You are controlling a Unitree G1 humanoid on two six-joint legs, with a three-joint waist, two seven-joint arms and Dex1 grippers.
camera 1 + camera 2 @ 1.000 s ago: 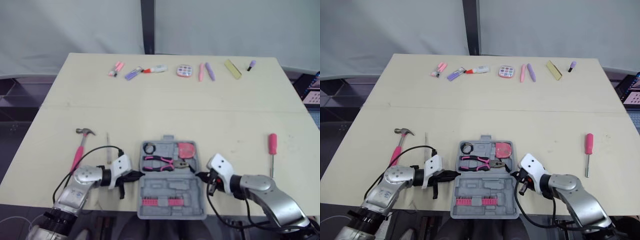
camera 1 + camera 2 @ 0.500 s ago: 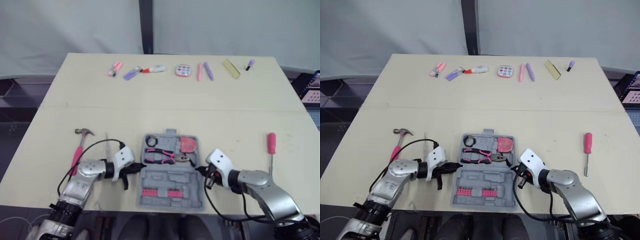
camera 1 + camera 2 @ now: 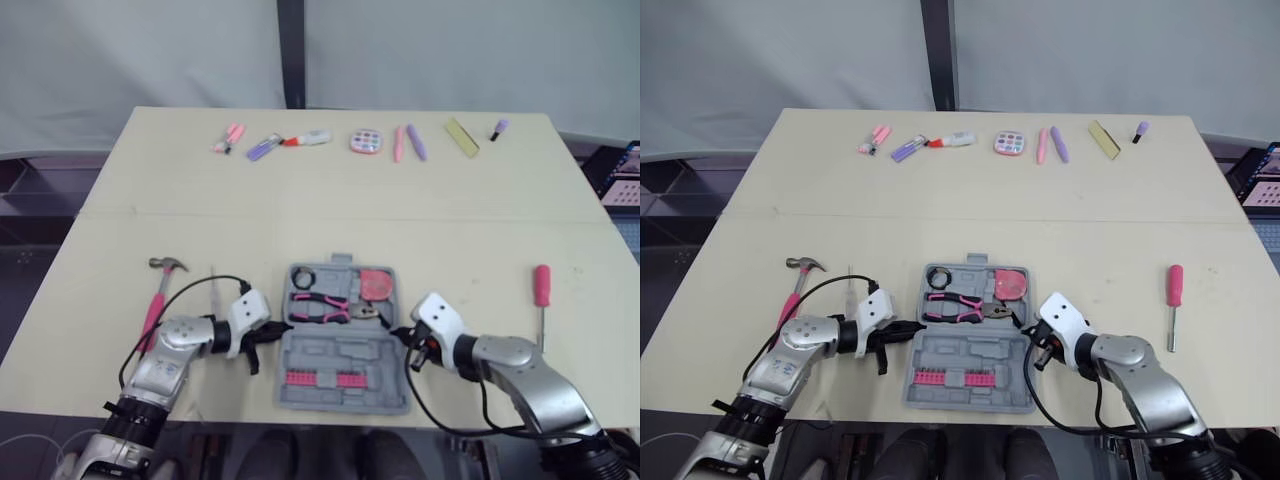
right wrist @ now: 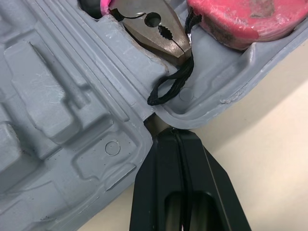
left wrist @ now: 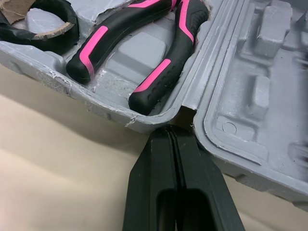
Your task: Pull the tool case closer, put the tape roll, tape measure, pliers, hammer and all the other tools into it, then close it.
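The hammer (image 3: 160, 295) lies well to our left. Our left gripper (image 5: 172, 131) — fingers pressed together — noses the hinge notch of the open tool case (image 3: 345, 352) at centre. Our right gripper (image 4: 175, 132), likewise closed, meets the opposite notch — the screwdriver (image 3: 543, 290) lies well apart.

Both arms lie low along the near edge of the table (image 3: 330, 225), forearms angled inward so the grippers point at each other. The left gripper (image 3: 278, 328) has its two black fingers pressed together. The right gripper (image 3: 399, 336) is closed likewise, fingers touching along their length.
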